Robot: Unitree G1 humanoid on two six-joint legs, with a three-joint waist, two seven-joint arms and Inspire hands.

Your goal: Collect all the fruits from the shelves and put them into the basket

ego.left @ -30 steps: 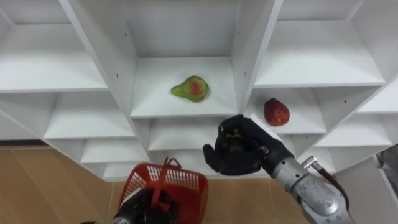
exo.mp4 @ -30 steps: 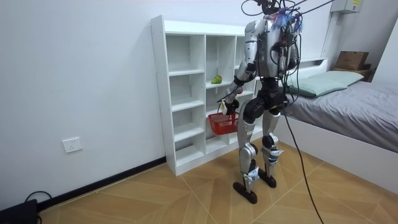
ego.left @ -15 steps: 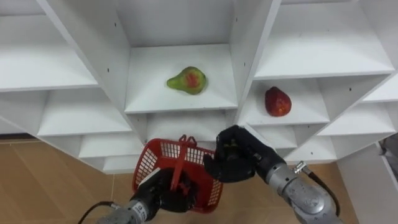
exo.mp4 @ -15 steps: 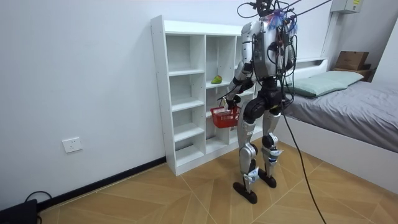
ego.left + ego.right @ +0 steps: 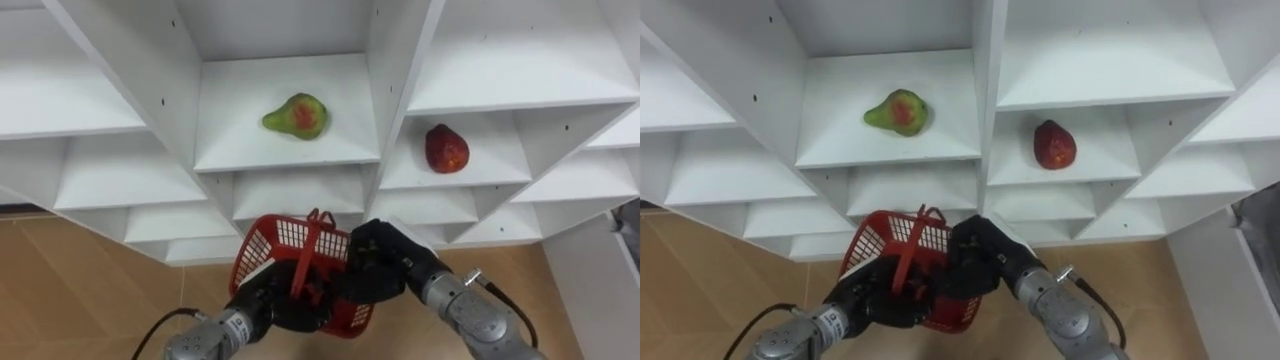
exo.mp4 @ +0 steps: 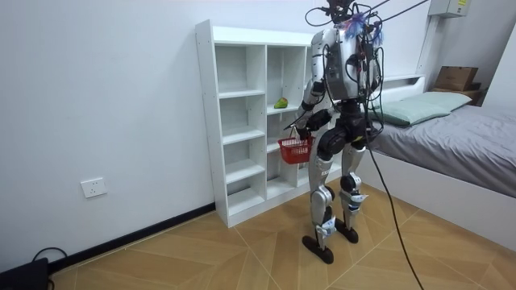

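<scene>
upright on the wooden floor, close before the white closet, with a bed at the room view's right. on the shelf of the middle compartment, lying on its side: a green pear with a red blush. in the next compartment to the right: a red fruit, well apart from the pear, with the closet's upright partition between them. lower down, held up in front of the closet: a red basket, mesh-walled, handle raised. left hand in from the lower left, dark fingers curled round the handle, carrying the basket. right hand in from the lower right, at the basket's right rim and partly over its opening; cannot tell whether closed on anything or empty. inside of the basket mostly hidden behind both hands, contents not readable.
</scene>
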